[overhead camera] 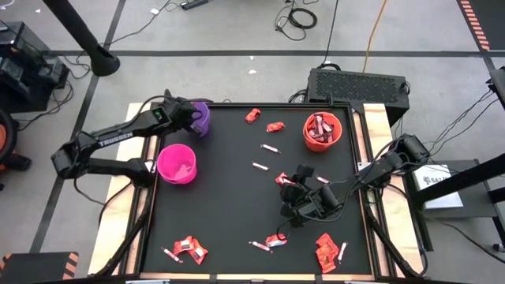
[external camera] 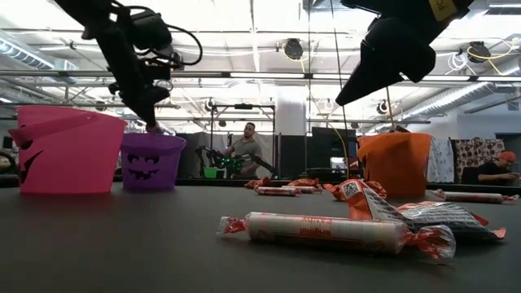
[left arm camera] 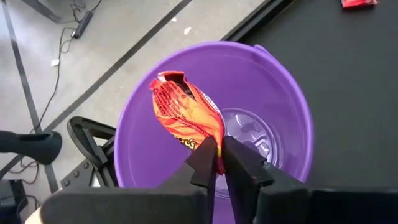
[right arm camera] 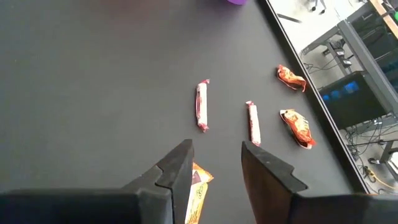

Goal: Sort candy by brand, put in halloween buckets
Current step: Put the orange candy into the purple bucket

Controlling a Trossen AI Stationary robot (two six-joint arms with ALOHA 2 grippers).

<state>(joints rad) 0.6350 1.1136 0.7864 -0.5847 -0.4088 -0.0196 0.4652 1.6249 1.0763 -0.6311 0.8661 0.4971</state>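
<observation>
Nearest in the low view, on the black table (overhead camera: 229,213), a pinkish-white stick (external camera: 326,230) beside red packets (external camera: 370,199). Mid-table, right gripper (right arm camera: 214,163) hovering, fingers spread with nothing between, above a packet (right arm camera: 198,186); two more sticks (right arm camera: 201,106) just beyond. Farther off, left gripper (left arm camera: 219,154) pinched on an orange-red packet (left arm camera: 186,115) over the purple bucket (left arm camera: 273,99). Pink bucket (overhead camera: 176,163) nearby; orange bucket (overhead camera: 322,131) holding bars.

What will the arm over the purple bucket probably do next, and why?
Most likely open its fingers and let go. The left gripper is shut on an orange-red packet that hangs right over the open mouth of the purple bucket, so a release should drop it in. The right gripper hangs open over the table.
</observation>
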